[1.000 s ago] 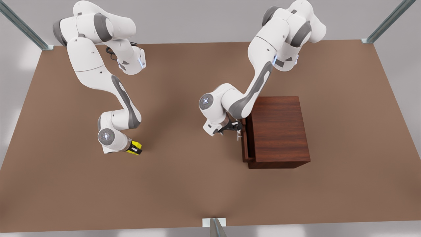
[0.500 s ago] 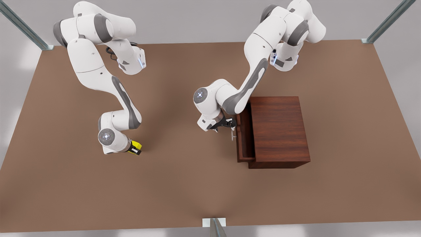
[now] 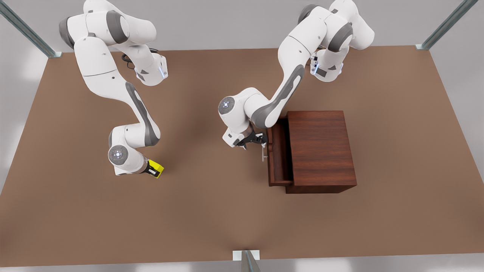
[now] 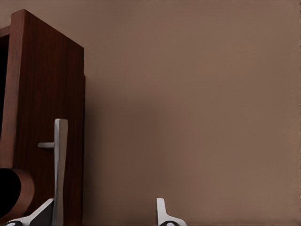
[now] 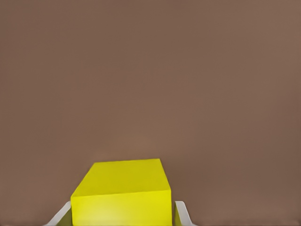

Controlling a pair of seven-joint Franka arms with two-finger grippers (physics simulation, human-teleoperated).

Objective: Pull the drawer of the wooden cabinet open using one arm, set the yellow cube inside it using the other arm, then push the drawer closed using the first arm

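The wooden cabinet (image 3: pixel 321 151) stands on the front view's right. Its drawer (image 3: pixel 278 158) is pulled partway out toward the front view's left. My left gripper (image 3: pixel 261 141) is at the drawer's front panel (image 4: pixel 47 94). Its fingers are spread wide, and the thin silver handle (image 4: pixel 60 160) lies against one fingertip (image 4: pixel 47 212). On the front view's left, my right gripper (image 3: pixel 153 170) is low over the table, shut on the yellow cube (image 3: pixel 157 167). In the right wrist view the cube (image 5: pixel 122 188) sits between both fingers.
The brown table (image 3: pixel 211 211) stretches wide between the two arms and in front of the cabinet. Metal frame posts (image 3: pixel 245 260) stand at the table's edges and corners.
The drawer has slid farther out toward the front view's left, with my left gripper moving along at its handle. My right gripper has shifted slightly with the cube.
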